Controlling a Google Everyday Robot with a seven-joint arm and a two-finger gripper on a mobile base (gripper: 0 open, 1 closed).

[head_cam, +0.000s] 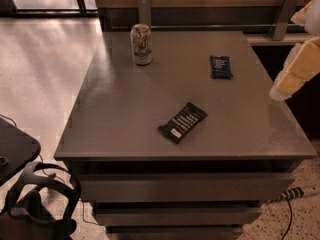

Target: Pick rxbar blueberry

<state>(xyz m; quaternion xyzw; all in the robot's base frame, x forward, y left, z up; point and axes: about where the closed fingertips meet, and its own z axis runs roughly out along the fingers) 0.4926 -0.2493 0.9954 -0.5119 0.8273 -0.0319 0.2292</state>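
The rxbar blueberry (pixel 220 66), a small flat dark navy bar, lies on the grey table (pixel 125 114) at the back right. My gripper (pixel 296 70) shows as a pale cream shape at the right edge, raised above the table's right side. It is to the right of the bar, apart from it and touching nothing.
A pale drink can (pixel 141 44) stands upright at the back left of the table. A longer black wrapper with white text (pixel 183 122) lies near the front middle. Drawers sit under the tabletop. Dark equipment and cables (pixel 35 204) lie on the floor at the front left.
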